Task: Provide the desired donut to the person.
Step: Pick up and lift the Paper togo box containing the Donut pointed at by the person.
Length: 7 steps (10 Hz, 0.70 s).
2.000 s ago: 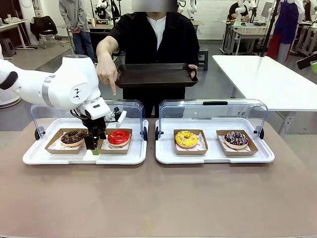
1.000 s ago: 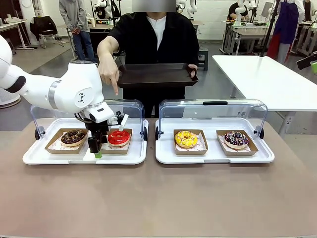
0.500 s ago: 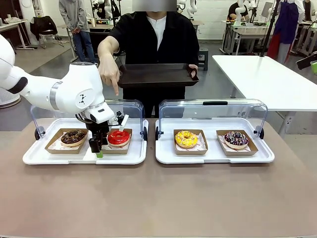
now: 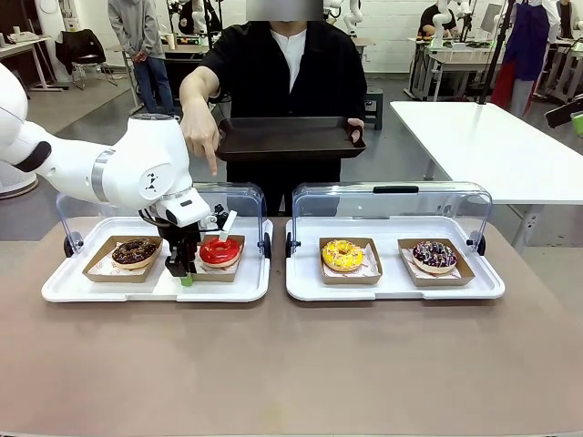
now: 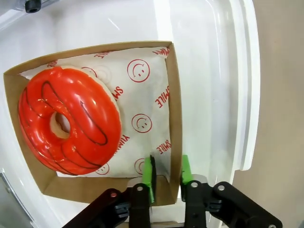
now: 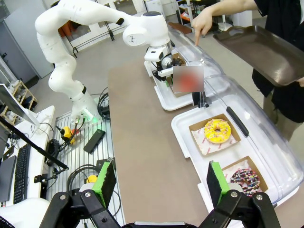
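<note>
A red-glazed donut (image 4: 219, 250) (image 5: 69, 121) lies in a brown cardboard tray (image 5: 173, 95) on the left white tray (image 4: 109, 289). My left gripper (image 4: 187, 273) (image 5: 167, 173) is down at that cardboard tray's front left corner. Its green pads (image 5: 150, 175) straddle the side wall with a narrow gap, still open. The person (image 4: 291, 64) in the black overshirt points a finger (image 4: 209, 164) down at the red donut and holds a dark serving tray (image 4: 287, 138). My right gripper (image 6: 161, 190) hangs high above the table, open and empty.
A chocolate donut (image 4: 134, 250) sits left of the red one. The right white tray (image 4: 392, 289) holds a yellow donut (image 4: 342, 255) and a dark sprinkled donut (image 4: 434, 256). Clear lids (image 4: 392, 196) stand raised behind both trays. The brown tabletop (image 4: 291, 364) spreads in front.
My left gripper has shifted a little right, from between the two cardboard trays to the red donut's tray corner. The person's pointing hand and serving tray have stayed put.
</note>
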Tool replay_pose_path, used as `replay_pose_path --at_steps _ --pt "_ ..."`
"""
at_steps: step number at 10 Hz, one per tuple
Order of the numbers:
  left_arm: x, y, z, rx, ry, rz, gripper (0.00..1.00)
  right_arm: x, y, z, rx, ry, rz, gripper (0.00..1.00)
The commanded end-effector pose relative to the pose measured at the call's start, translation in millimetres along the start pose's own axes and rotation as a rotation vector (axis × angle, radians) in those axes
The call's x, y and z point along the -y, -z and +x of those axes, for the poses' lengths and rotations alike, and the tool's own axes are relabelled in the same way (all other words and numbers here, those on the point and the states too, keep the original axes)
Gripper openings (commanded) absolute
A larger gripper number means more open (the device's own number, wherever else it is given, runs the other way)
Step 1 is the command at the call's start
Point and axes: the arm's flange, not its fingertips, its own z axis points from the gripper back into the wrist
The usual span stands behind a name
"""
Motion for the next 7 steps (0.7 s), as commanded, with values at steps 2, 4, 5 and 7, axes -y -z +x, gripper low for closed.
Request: replay_pose_path --at_steps 2,4,5,7 --pt "-2.8 -0.7 0.4 -0.018 0.001 0.013 0.0 -0.5 -0.1 0.5 0.011 -0.008 0.008 1.0" --pt "-1.9 -2.2 -0.6 -0.018 0.003 0.013 0.0 -0.5 -0.1 0.5 0.011 -0.008 0.008 1.0" --pt "-0.4 -5.5 -1.4 -0.015 0.009 0.018 0.0 -0.5 -0.1 0.5 0.011 -0.008 0.008 1.0" --pt "10.7 -19.1 -0.7 -0.025 0.046 0.01 0.0 -0.5 -0.1 0.5 0.011 -0.008 0.008 1.0"
